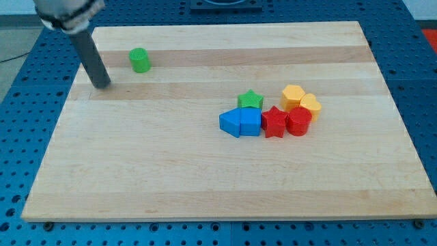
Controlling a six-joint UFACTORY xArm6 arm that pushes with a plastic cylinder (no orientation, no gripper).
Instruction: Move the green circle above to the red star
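- The rod's tip (103,85) is planted on the wooden board (205,178) near the view's top left, just to the left of the green circle (140,60) and a touch lower, not touching it
- No jaws on this tool to open or close: it is a plain dark rod, holding nothing, able only to shove
- The green circle sits alone, well apart from the cluster toward the view's right of centre
- The red star (274,122) is wedged in that cluster, touching the blue block (241,122) on its left and the red cylinder (299,120) on its right
- A green star (250,100) sits just up-left of the red star, two yellow blocks (300,100) up-right, so the gap above the target looks tight
- Likely the best play: get squarely behind the circle on its left side and drive it rightward along the upper board, stopping directly above the star
- A round block can slip off a thin rod, so the push line should run through its centre, with small corrections
- Risk worth calling: coming in too low would knock the green star or yellows
- Blocks look like smooth, solid-coloured plastic; the board is pale grained wood, on a blue perforated table (416,82)
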